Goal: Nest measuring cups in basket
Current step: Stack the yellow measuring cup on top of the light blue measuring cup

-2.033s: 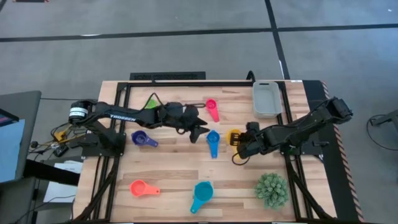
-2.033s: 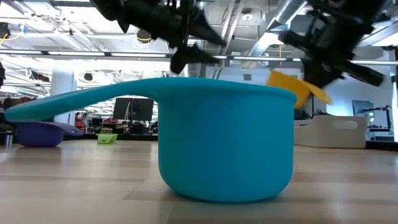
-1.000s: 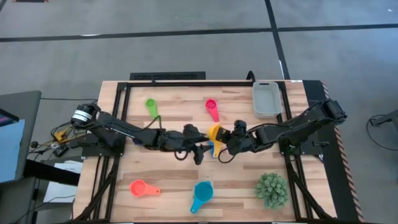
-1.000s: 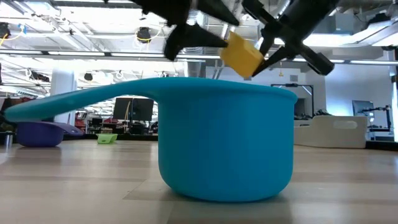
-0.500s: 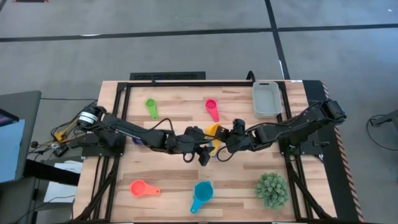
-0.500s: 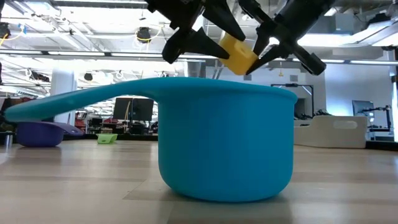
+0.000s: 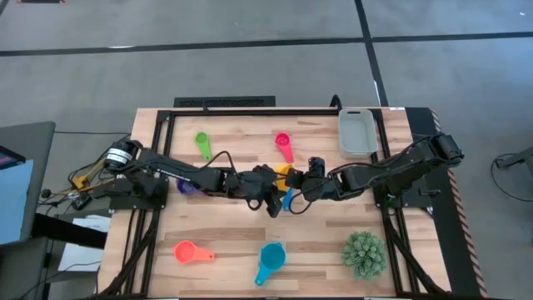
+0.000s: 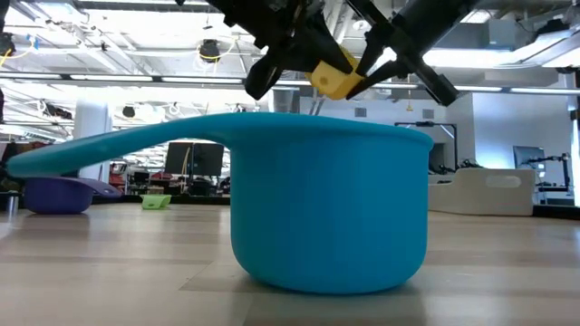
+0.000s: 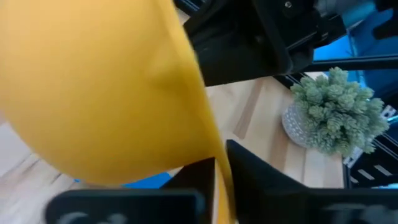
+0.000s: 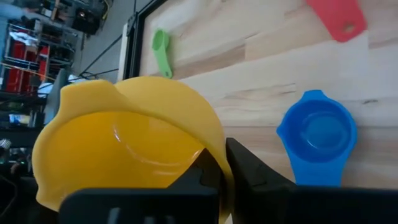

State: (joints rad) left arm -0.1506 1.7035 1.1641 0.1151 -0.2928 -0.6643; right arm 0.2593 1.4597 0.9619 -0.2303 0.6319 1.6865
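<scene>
The yellow measuring cup (image 7: 285, 172) is in the air at the table's middle, between my two grippers; it also shows in the low view (image 8: 333, 79). My left gripper (image 7: 273, 193) comes at it from the table's left and is shut on it. My right gripper (image 7: 301, 187) comes from the right and is also shut on it. The blue cup (image 7: 287, 200) lies on the table just below them. The pale grey basket (image 7: 356, 132) stands at the far right. My left gripper pinches a thin edge of the yellow cup (image 9: 219, 186) between its two fingers; the cup's rounded outer side (image 9: 93, 87) fills its view. The cup is clear of the table and tilted. My right gripper holds the yellow cup's wall (image 10: 216, 163) at the rim, one finger inside the bowl (image 10: 124, 149) and one outside. It comes slanting from the table's right. The cup is lifted clear, above the blue cup (image 10: 317, 134).
The pink-red cup (image 7: 284, 146) and the green cup (image 7: 202, 143) lie toward the far edge. The navy cup (image 7: 185, 188) lies under the left arm. The orange cup (image 7: 190, 251) and the light blue cup (image 7: 271, 261) lie near the front. A spiky green plant (image 7: 364, 254) stands at the front right.
My left gripper has moved down and toward the front edge against the yellow cup and taken hold of it. My right gripper has kept the cup, which has shifted slightly toward the table's left and far edge and tipped further over.
</scene>
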